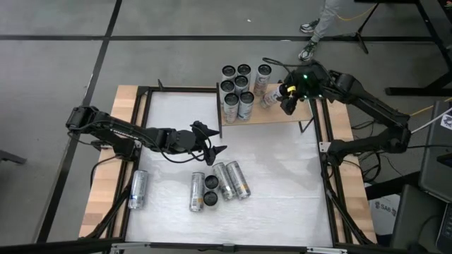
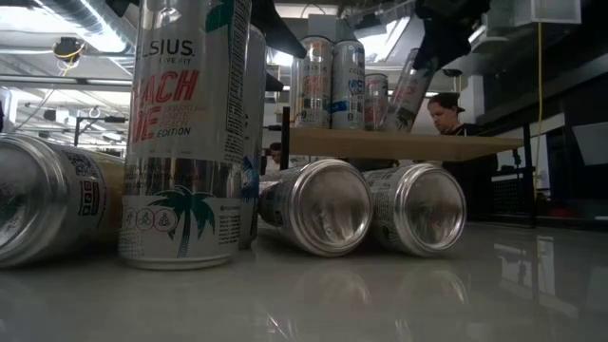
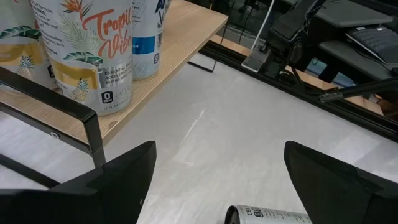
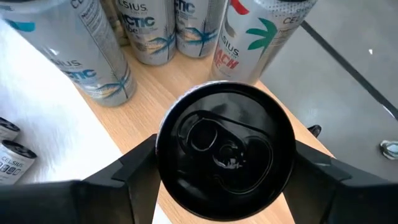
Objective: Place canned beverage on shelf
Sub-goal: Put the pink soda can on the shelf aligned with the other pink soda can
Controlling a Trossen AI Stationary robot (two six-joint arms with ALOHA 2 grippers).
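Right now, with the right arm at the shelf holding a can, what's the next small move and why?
Probably lower and straighten it: the right gripper grips the can tilted above the shelf, beside the standing cans, so release would tip it.

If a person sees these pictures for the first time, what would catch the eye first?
Most striking is the right gripper, its fingers closed on a tilted can over the shelf, at the table's far side. Beside it, a cluster of upright cans fills the shelf's left part. Nearer, the left gripper hovers open above the white table, where loose cans lie on their sides.
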